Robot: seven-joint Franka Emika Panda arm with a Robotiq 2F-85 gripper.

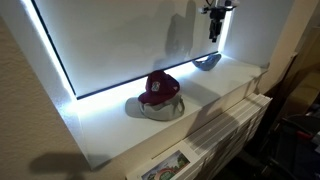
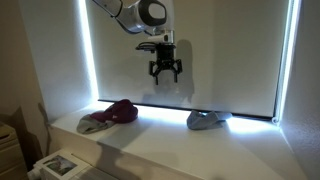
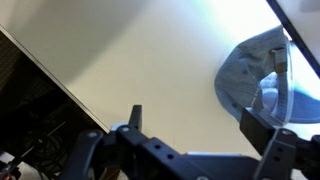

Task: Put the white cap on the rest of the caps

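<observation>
Tabletop (image 2: 160, 150): white, it carried both cap groups, well apart.
Rest of the caps (image 2: 112, 114): maroon over grey.
White cap (image 2: 207, 120): lay alone, not yet taken.
Pincer (image 2: 166, 76): hung high, wide open, holding nothing.
Risk: I think the soft cloth could slip out if only the brim was pinched.
</observation>
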